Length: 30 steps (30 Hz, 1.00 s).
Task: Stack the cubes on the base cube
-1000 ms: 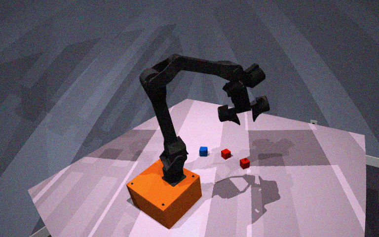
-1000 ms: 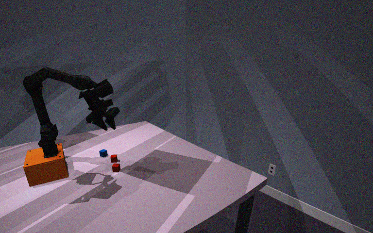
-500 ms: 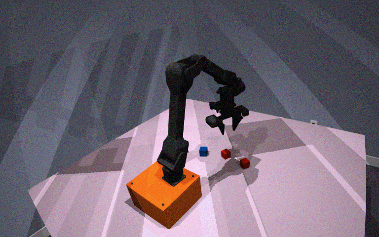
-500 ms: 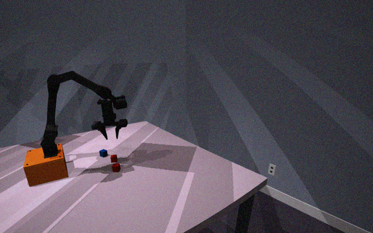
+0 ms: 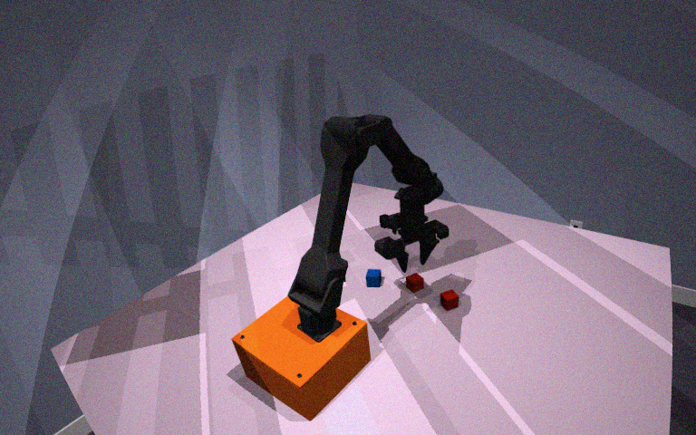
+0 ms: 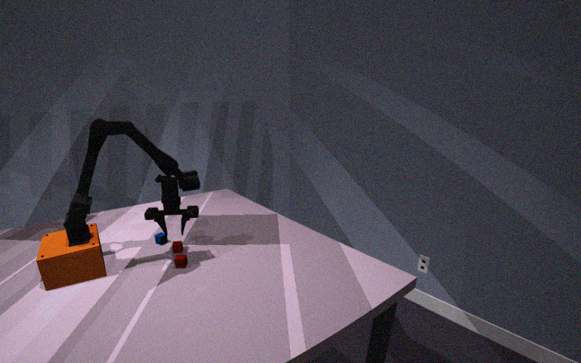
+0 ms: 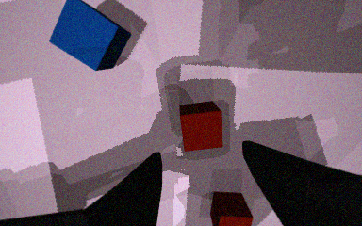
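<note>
A blue cube (image 5: 373, 277) (image 6: 160, 238) (image 7: 85, 33) sits on the table. Two red cubes lie to its right: a nearer one (image 5: 414, 282) (image 6: 177, 246) (image 7: 202, 127) and a farther one (image 5: 449, 299) (image 6: 181, 260) (image 7: 231, 209), apart from each other and from the blue cube. My gripper (image 5: 413, 264) (image 6: 174, 233) (image 7: 202, 153) points straight down and hangs a little above the nearer red cube. Its fingers are open and empty. In the wrist view that red cube lies just ahead of the gap between the fingertips.
The arm stands on an orange box (image 5: 303, 359) (image 6: 70, 261) at the near left of the pale table (image 5: 565, 333) (image 6: 256, 308). The table's edge drops off at the right in the exterior view. A wall socket (image 5: 575, 223) (image 6: 423, 263) is behind.
</note>
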Available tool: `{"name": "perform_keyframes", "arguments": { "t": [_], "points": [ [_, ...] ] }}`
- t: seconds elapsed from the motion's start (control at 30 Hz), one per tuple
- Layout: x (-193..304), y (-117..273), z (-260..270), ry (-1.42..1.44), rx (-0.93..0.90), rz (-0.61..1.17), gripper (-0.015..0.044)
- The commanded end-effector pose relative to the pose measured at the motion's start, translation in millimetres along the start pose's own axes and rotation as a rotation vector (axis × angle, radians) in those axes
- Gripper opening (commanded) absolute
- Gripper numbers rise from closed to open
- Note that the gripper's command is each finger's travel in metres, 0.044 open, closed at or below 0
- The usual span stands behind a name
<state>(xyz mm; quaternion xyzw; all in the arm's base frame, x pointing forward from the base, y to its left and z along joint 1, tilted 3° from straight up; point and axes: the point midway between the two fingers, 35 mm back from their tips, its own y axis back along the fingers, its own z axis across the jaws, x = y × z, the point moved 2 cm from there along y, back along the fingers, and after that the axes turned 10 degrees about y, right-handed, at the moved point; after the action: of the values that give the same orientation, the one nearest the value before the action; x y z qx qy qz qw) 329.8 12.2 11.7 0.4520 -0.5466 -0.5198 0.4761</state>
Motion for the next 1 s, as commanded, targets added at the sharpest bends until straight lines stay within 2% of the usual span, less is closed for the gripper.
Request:
{"name": "perform_keyframes", "arguments": {
  "t": [0.0, 0.93, 0.97],
  "points": [
    [0, -6, -2, 0.004, 0.015, 0.002, 0.0265],
    [0, -51, -2, 0.004, 0.015, 0.002, 0.0265],
    [0, -51, -2, 0.004, 0.015, 0.002, 0.0239]
  ]
}}
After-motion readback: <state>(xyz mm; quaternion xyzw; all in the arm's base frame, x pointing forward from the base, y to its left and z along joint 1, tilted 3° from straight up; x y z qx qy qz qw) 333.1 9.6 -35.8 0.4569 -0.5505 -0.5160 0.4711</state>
